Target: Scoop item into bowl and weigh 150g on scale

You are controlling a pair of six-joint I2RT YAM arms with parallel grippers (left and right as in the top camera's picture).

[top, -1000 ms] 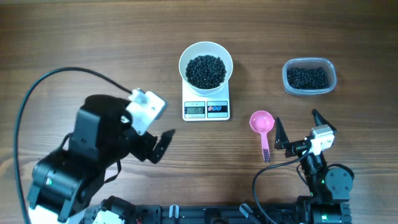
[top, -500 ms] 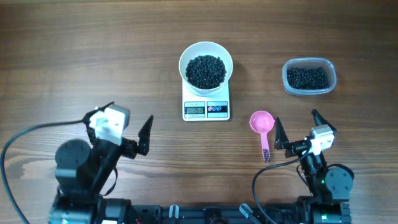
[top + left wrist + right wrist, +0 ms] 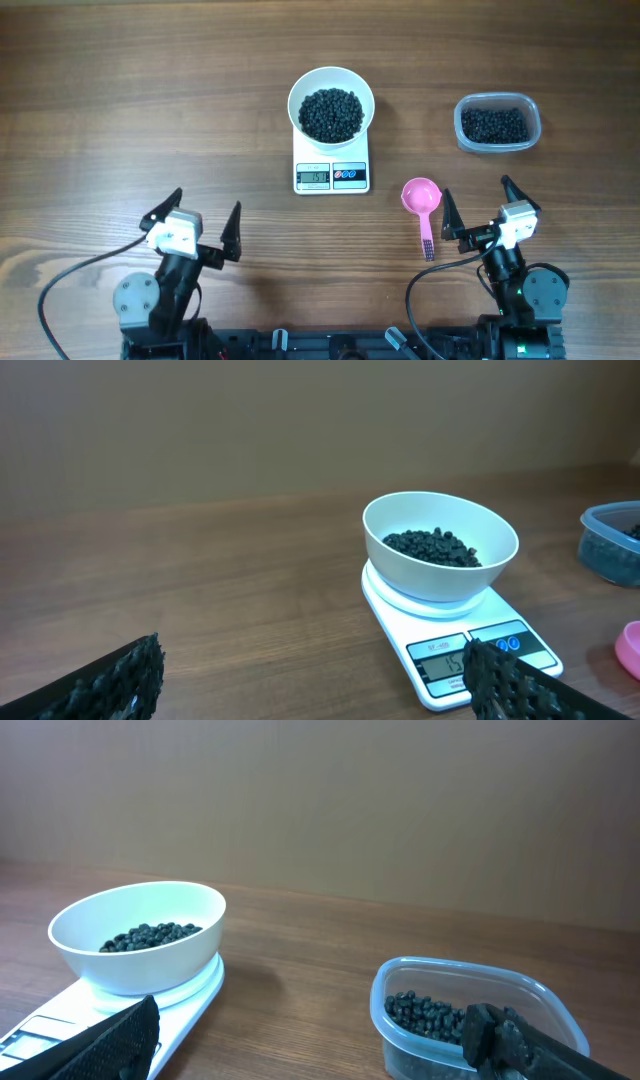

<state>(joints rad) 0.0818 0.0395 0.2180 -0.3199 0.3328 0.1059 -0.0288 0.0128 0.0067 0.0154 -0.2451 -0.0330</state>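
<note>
The white bowl (image 3: 331, 103) stands on the white scale (image 3: 332, 174) at the table's middle back, and a heap of black beads, the item (image 3: 331, 114), lies inside it. The left wrist view shows the bowl (image 3: 440, 562), the beads (image 3: 432, 546) and the scale (image 3: 470, 651) ahead to the right. The right wrist view has the bowl (image 3: 138, 936) at left. My left gripper (image 3: 199, 222) is open and empty near the front left. At the front right my right gripper (image 3: 482, 208) is open and empty too.
A clear plastic tub (image 3: 497, 123) with more black beads stands at the back right, and the right wrist view shows the tub (image 3: 470, 1019) close ahead. A pink scoop (image 3: 423, 204) lies on the wood between the scale and my right gripper.
The left arm has drawn back toward the front edge and folded down, its gripper open throughout. The right arm, bowl, scale and scoop have not moved.
</note>
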